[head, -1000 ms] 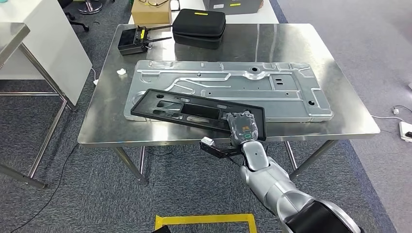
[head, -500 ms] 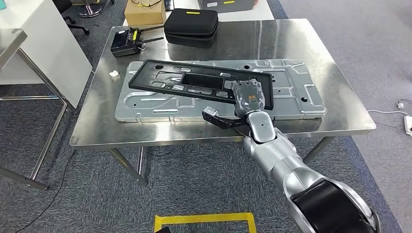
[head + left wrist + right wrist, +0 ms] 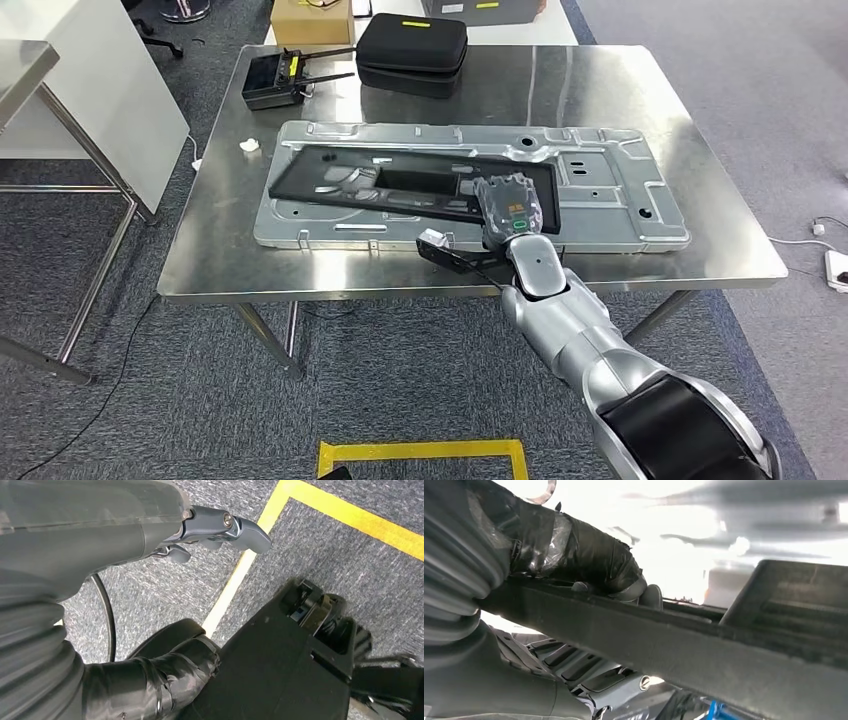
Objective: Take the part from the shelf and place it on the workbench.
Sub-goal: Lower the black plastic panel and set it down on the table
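The right hand point(image 3: 512, 207) gripped the black part point(image 3: 400, 187) at its right end, fingers point(image 3: 651, 596) clamped on its edge. The part's long axis ran leftward along the metal panel point(image 3: 600, 190) on the bench point(image 3: 220, 250).

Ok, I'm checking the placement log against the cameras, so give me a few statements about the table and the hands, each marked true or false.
1. The right hand holds the black plastic frame at one end. True.
2. The frame lies over the grey metal panel. True.
3. The black zip case sits on the panel. False: it sits on the steel workbench, beyond the panel.
4. The left hand holds a part. False: it hangs over the carpet, holding nothing.
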You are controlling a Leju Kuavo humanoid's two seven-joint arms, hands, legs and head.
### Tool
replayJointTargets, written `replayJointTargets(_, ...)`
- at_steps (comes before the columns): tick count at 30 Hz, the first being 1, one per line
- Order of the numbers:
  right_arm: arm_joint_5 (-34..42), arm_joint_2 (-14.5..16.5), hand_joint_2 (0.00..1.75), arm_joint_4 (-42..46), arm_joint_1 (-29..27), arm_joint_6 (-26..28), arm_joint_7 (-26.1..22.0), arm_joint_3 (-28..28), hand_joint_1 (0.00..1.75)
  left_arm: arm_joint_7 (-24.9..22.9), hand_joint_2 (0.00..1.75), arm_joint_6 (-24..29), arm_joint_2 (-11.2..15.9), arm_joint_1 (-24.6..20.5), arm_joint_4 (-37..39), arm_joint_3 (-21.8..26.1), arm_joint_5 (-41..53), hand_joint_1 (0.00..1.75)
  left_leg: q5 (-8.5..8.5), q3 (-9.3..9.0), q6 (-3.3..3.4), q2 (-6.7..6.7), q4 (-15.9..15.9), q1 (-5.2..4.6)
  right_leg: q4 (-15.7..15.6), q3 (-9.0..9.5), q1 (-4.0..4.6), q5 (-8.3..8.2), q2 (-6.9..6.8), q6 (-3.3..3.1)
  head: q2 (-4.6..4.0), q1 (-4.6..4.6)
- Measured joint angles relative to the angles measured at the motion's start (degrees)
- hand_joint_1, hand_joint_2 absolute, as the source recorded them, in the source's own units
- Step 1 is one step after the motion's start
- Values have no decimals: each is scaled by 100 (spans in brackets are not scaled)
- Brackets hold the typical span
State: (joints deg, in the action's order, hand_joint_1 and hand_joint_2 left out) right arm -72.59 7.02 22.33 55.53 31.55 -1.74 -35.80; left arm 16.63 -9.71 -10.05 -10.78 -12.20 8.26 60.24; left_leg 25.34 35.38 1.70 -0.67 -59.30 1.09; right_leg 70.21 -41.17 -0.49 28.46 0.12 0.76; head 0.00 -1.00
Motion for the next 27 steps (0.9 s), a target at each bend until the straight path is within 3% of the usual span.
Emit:
replayJointTargets(2, 1, 1, 175, -33, -16, -27, 3, 0, 175, 1, 175, 0, -17, -2, 0, 0, -1, 0, 11, -3, -22, -7, 2, -7, -734, 329, 28, -322, 1, -68, 0, -1)
replayJointTargets(3, 3, 3, 175, -43, -15, -35, 3, 0, 175, 2, 175, -1, -25, -4, 0, 0, -1, 0, 9, 6, -40, -5, 3, -10, -948, 424, 50, -377, 1, -94, 0, -1)
replayJointTargets(5, 7, 8, 175, -68, -17, -46, 3, 0, 175, 7, 175, -1, -38, -4, 0, 0, -3, 0, -6, 19, -92, 0, 19, -15, -1056, 464, 84, -365, 4, -118, 0, -1)
replayJointTargets(8, 9, 10, 175, -96, -31, -57, 4, 0, 175, 18, 175, -2, -46, 4, 0, 0, -3, 0, 122, 73, -168, 21, -115, -27, -1169, 535, 23, -403, -8, -194, 0, -2)
replayJointTargets(11, 21, 27, 175, -112, -42, -66, -22, 0, 175, 68, 175, -15, -45, 9, 0, 0, 0, 0, 598, 509, -209, 34, -1083, -28, -1205, 569, 19, -414, -19, -255, 0, -3)
replayJointTargets(13, 33, 38, 175, -133, -64, -85, -69, -1, 175, 115, 175, -33, -41, 18, 0, 0, 1, 0, 684, 732, -225, 34, -1526, -28, -1183, 568, 28, -403, -18, -264, 0, -2)
replayJointTargets(14, 37, 43, 175, -142, -75, -95, -90, -1, 175, 132, 175, -39, -39, 20, 0, 0, 1, 0, 571, 695, -224, 35, -1438, -28, -1167, 568, 30, -395, -15, -262, 0, -3)
replayJointTargets(16, 39, 53, 175, -149, -91, -107, -107, -2, 175, 161, 175, -45, -37, 17, 0, 0, 2, 0, 207, 360, -201, 37, -736, -26, -1124, 564, 29, -367, -8, -238, 0, -2)
replayJointTargets(18, 41, 63, 175, -150, -93, -106, -110, -2, 175, 207, 175, -64, -37, 11, 0, 0, 2, 0, 17, 70, -163, 36, -137, -36, -1069, 534, 51, -341, 1, -190, 0, -2)
replayJointTargets(21, 48, 77, 175, -157, -104, -103, -115, -2, 175, 263, 175, -104, -37, 26, 0, 0, 2, 0, -8, 21, -94, 25, -12, -45, -1061, 509, 69, -347, 6, -115, 0, -1)
replayJointTargets(23, 49, 79, 175, -161, -106, -105, -135, -2, 175, 288, 175, -124, -39, 31, 0, 0, 1, 0, -42, 10, -31, 27, 30, -27, -934, 456, 56, -239, 5, -59, 0, 1)
replayJointTargets(24, 51, 79, 175, -161, -105, -111, -152, -2, 175, 299, 175, -134, -41, 30, 0, 0, 0, 0, -56, 4, -2, 31, 50, -15, -733, 368, 44, -105, 5, -28, 0, 2)
replayJointTargets(27, 75, 79, 175, -179, -128, -178, -233, -2, 175, 316, 175, -162, -42, 37, 0, 0, -11, 0, -59, 7, 26, 34, 53, -14, 271, -82, 7, 362, -3, 45, 0, 3)
